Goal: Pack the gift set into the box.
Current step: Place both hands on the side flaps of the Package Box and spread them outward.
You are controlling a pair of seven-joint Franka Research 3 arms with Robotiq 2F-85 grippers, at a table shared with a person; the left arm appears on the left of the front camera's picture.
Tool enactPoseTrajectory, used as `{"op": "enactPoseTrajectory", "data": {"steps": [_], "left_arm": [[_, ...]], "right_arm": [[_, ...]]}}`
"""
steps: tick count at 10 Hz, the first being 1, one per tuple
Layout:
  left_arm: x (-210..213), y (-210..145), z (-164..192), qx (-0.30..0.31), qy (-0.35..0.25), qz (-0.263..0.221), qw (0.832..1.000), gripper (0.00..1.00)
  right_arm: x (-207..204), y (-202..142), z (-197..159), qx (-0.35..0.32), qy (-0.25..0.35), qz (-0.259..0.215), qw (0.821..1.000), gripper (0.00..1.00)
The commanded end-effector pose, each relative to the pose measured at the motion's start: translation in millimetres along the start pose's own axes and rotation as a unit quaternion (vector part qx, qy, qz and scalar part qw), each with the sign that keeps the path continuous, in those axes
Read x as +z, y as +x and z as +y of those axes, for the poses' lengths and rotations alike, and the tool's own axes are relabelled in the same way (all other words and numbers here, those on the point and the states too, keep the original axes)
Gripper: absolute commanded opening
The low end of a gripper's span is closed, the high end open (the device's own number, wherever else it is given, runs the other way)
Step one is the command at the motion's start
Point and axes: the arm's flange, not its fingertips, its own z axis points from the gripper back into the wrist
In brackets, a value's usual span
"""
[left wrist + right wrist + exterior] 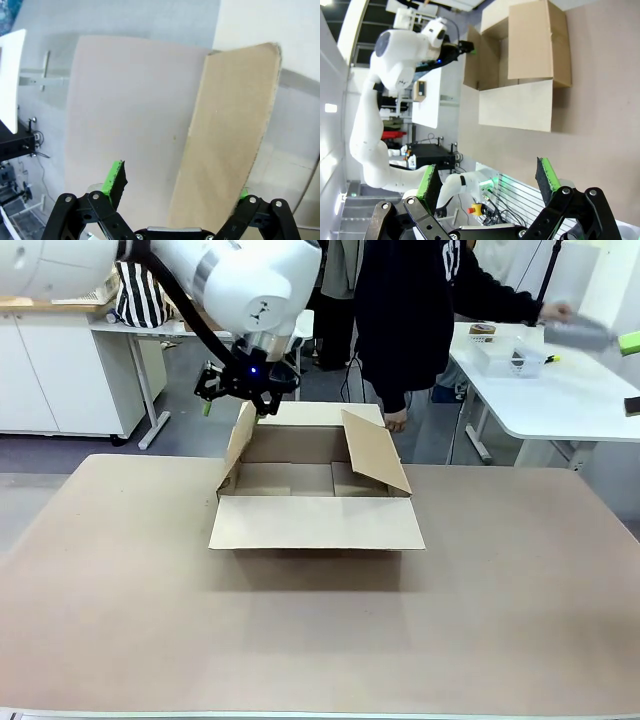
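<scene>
**A:** How far along is the packing?

**B:** Barely begun, I'd judge. The box (315, 525) sits open on the table (120, 590), and what shows of its floor is bare cardboard.

**A:** Nothing inside at all?

**B:** The strip of floor just behind the box's near wall is hidden, so I can't swear to it, but nothing rises into sight there.

**A:** And the arms?

**B:** The left gripper (180, 182) is at the top edge of the box's left flap (240, 440), towards the box's far corner. Its fingers are spread wide with the flap standing between them. One green pad (114, 179) is clear of the cardboard and the other is tucked behind it, so it straddles the flap without clamping it.

**A:** The other one?

**B:** The right gripper (488, 171) hangs well back from the box on its near side, fingers wide apart with nothing between them.

**A:** Where's the gift set?

**B:** I can't pick it out. A person stands at the box's far side with one hand (396, 421) just beyond its far right corner. Their other arm is stretched towards a white table off to the box's right.

**A:** So what's left?

**B:** Practically everything: the set has to go in, and then the flaps have to be closed.
</scene>
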Motion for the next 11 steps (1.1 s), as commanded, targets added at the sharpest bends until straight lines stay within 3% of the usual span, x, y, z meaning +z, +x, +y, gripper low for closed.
{"op": "enactPoseTrajectory", "data": {"steps": [1,6,8,11], "left_arm": [[-5,-11,18,0.024,-0.021,-0.009,0.999,1.00],[-14,2,85,-0.026,-0.183,0.048,0.982,1.00],[-21,5,113,0.006,-0.198,0.048,0.979,1.00],[-45,10,139,-0.016,-0.248,0.063,0.966,1.00]], "right_arm": [[-1,2,1,0.011,0.012,-0.001,1.000,1.00],[-1,2,1,0.011,0.012,-0.001,1.000,1.00],[-1,2,1,0.011,0.012,-0.001,1.000,1.00],[-1,2,1,0.011,0.012,-0.001,1.000,1.00]]}}
